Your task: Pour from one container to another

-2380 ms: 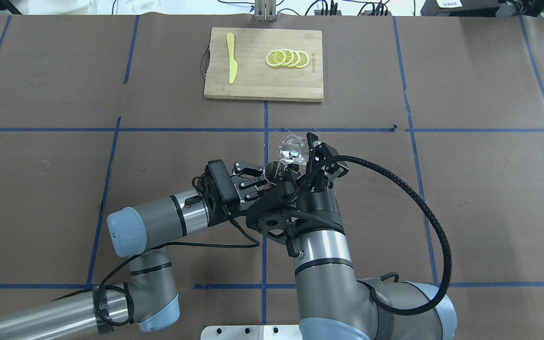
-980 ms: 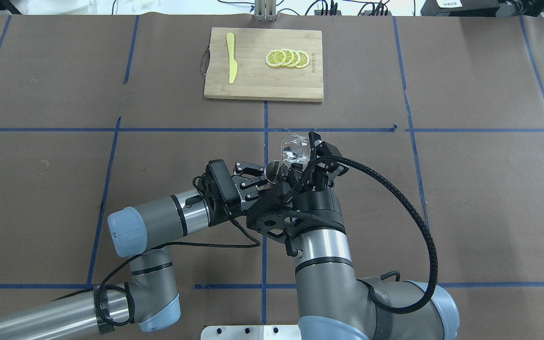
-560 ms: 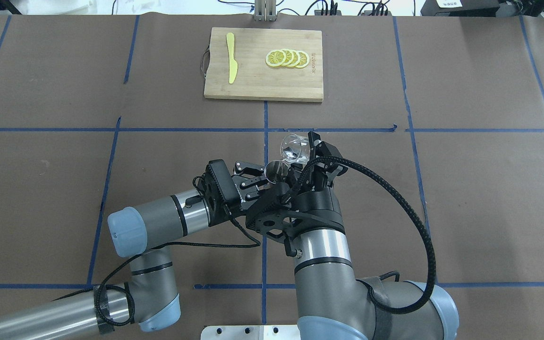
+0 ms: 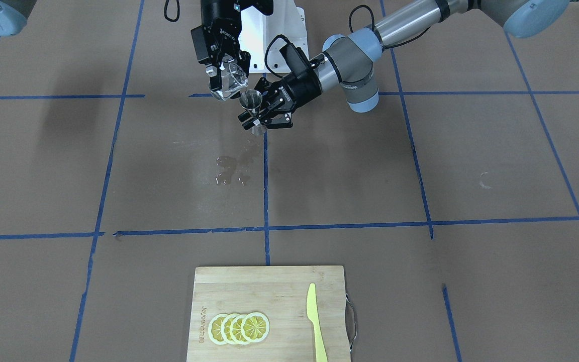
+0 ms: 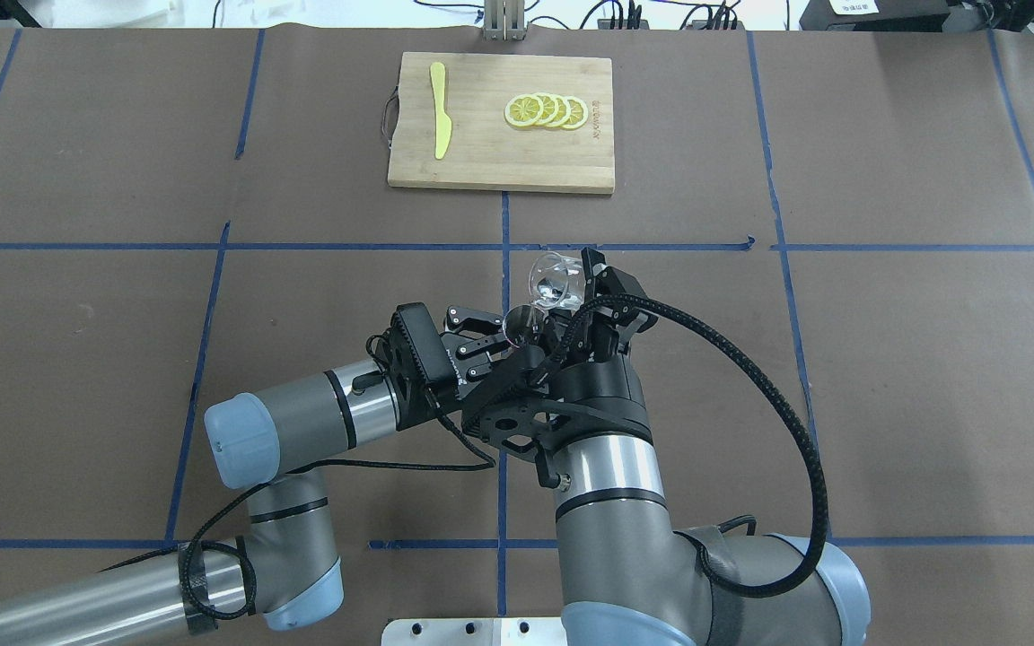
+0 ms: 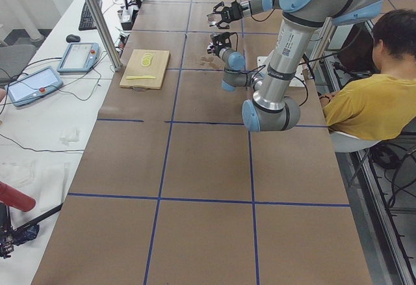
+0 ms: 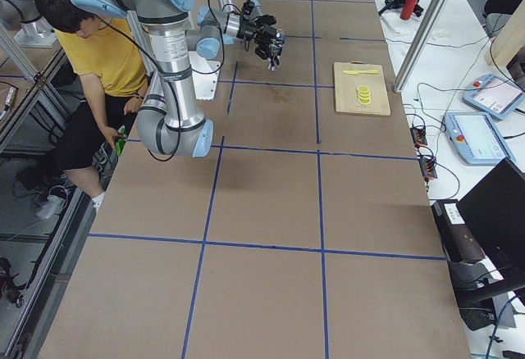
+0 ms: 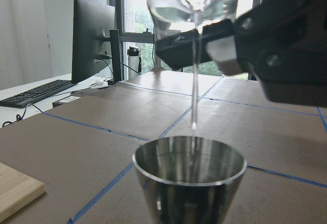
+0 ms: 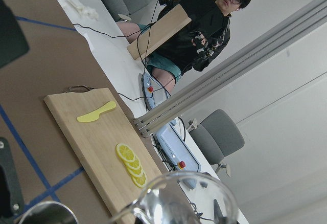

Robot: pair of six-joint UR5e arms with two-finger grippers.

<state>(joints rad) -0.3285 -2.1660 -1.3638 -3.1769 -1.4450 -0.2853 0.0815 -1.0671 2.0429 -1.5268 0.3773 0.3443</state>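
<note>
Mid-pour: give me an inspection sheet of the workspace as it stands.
Surface: brown table with blue tape lines; wet patch near the grippers.
Job's things: glass cup tilted above the jigger, thin stream falling into it.
Clutter: cutting board with lemon slices and a yellow knife, far from the pour.
Grippers: right gripper shut on the glass cup; left gripper shut on the jigger.
Cables: black cable loops off the right arm, clear of the cup.
Surroundings: seated person in yellow behind the robot; tablets beside the table.
</note>
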